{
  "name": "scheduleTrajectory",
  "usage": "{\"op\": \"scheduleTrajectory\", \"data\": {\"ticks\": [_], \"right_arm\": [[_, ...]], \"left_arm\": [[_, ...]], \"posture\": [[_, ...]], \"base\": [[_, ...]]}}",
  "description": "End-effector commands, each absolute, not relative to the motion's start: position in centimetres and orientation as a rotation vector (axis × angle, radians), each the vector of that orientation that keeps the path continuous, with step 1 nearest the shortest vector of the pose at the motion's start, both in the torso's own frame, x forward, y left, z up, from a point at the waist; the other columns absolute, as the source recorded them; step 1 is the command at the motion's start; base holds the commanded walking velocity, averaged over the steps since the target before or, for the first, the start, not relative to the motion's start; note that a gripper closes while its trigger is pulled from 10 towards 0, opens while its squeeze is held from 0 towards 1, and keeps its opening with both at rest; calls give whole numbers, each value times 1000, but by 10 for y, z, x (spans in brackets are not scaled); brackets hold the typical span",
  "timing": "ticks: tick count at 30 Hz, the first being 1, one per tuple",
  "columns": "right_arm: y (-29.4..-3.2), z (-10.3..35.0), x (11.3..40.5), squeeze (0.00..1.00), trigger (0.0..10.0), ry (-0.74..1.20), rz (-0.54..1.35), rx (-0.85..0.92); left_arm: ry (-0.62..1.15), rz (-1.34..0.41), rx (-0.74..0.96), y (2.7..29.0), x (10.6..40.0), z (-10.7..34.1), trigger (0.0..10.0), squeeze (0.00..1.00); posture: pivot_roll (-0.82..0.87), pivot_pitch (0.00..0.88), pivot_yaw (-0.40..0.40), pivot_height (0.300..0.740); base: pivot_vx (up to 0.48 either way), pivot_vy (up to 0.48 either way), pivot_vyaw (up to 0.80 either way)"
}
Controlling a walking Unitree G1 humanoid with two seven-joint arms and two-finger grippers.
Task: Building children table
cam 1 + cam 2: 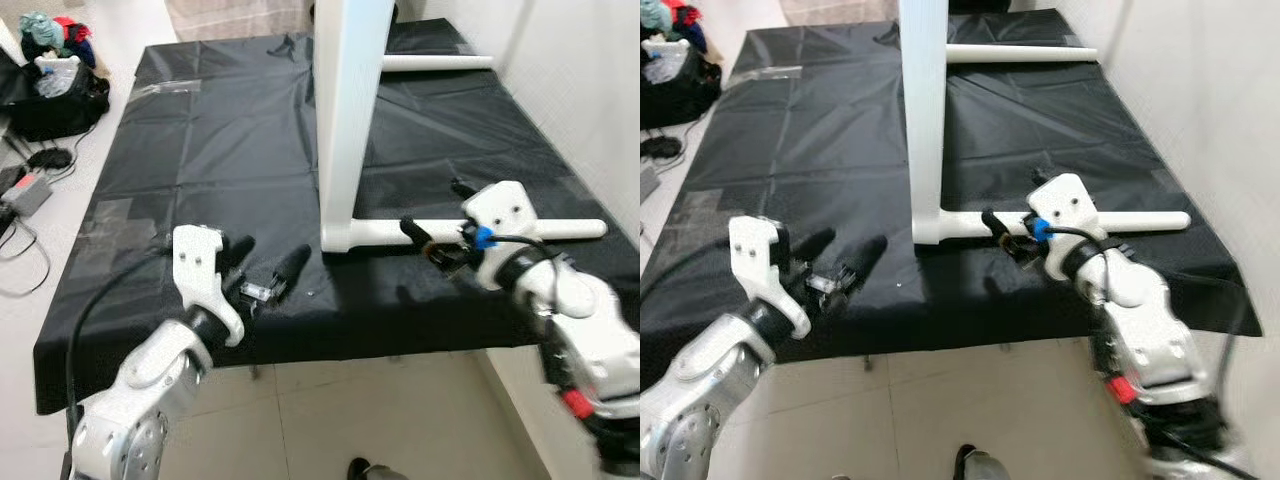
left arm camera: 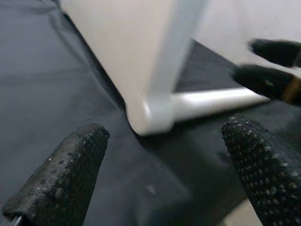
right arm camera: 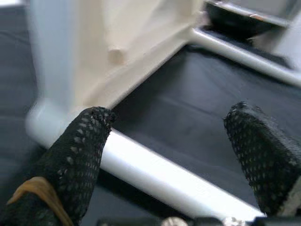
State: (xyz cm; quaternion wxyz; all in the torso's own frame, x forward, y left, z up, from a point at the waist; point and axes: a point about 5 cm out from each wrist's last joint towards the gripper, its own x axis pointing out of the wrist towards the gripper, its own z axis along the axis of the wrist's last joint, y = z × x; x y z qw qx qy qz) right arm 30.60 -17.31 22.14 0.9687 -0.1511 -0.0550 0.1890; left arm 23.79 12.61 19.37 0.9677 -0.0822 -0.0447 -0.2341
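A white tabletop stands on its edge on the black-covered table. One white leg lies joined at its near bottom corner and runs to the right. A second white leg lies at the far end. My left gripper is open near the front edge, left of the tabletop's corner, with nothing between its fingers. My right gripper is open right at the near leg, one finger over it and the other apart above the cloth.
A black bag with clothes and some cables lie on the floor at the far left. A white wall runs close along the table's right side. Tiled floor lies below the front edge.
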Motion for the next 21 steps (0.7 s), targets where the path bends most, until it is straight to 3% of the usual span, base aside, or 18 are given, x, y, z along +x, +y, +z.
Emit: {"op": "scheduleTrajectory", "data": {"ticks": [1,7,10,13,21], "right_arm": [[-163,214,306,0,10000,-79,422,-265],[-143,192,305,0,10000,-25,466,-242],[-151,179,306,0,10000,13,399,-254],[-179,173,307,0,10000,31,235,-199],[-195,173,298,0,10000,-2,208,-134]], "left_arm": [[-80,-474,-132,127,234,188,10000,0],[-47,-449,-107,132,227,172,10000,0],[-45,-409,-90,136,230,171,10000,0],[-74,-358,-72,143,241,177,10000,0],[-138,-359,-29,144,253,190,10000,0]], "posture": [[-68,120,-20,740],[-62,110,-28,740],[-59,106,-29,740],[-72,97,-25,740],[-84,89,-11,740]], "base": [[0,0,0],[0,0,0],[0,0,0],[0,0,0],[0,480,0]]}}
